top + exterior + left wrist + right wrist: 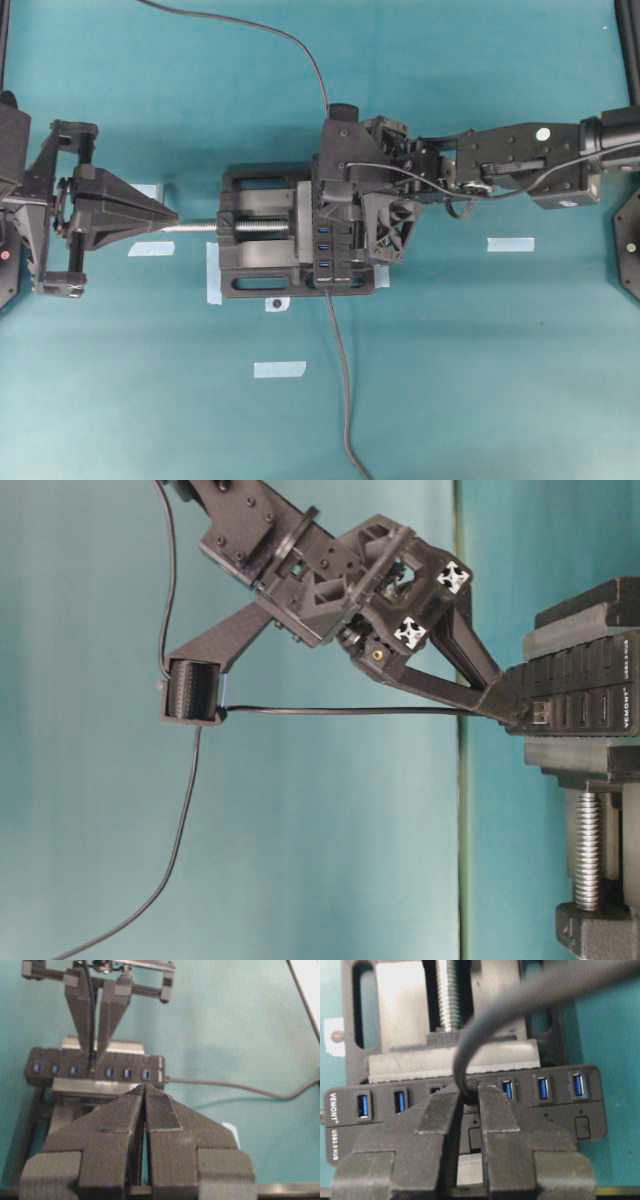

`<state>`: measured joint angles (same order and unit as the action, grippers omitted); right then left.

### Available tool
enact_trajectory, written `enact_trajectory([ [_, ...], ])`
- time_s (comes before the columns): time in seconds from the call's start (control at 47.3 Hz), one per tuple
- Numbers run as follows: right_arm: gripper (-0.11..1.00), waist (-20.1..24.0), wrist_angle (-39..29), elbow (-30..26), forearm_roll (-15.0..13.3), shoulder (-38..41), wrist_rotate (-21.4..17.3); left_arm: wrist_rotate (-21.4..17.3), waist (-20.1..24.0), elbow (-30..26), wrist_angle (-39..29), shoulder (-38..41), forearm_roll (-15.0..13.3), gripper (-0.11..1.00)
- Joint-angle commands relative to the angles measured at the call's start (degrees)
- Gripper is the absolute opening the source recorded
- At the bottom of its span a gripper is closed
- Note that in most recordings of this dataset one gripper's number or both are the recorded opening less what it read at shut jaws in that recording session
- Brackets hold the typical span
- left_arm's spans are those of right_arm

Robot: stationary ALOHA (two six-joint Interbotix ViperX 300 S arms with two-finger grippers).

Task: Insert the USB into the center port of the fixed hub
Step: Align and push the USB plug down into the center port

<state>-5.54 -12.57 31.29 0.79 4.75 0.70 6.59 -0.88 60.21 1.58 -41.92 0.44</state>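
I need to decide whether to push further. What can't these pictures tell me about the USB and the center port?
- The USB: right wrist view, the right gripper covers all but its top; seating depth unknown.
- The center port: hidden behind that gripper in its wrist view.
- The fixed hub: overhead, the arm covers its upper half.
- Left gripper: shut, blocking the hub's lower edge in its wrist view.

The fixed hub (327,240) sits in the vise (262,246), between left claw (172,216) and right claw (322,222).

the black hub (460,1110) lies clamped across mid-frame, blue ports in a row. the usb plug (470,1091), on its dark cable, meets the center port (93,1069).
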Motion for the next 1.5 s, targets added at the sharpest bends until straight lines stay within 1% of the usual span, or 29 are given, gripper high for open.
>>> enact_trajectory([
  [0.0, 0.09, 0.26, 0.35, -0.79, 0.18, -0.7, -0.35, 0.09, 0.0, -1.32, 0.53, -0.09, 0.18, 0.0],
  [1.078, 0.08, -0.18, 0.09, 0.97, 0.18, 0.53, -0.44, 0.18, 0.0, -1.41, 0.53, -0.09, 0.18, 0.0],
  [1.48, 0.08, -0.18, -0.09, 1.05, 0.18, 2.37, -0.35, 0.18, 0.0, -1.32, 0.53, 0.0, 0.09, 0.0],
])
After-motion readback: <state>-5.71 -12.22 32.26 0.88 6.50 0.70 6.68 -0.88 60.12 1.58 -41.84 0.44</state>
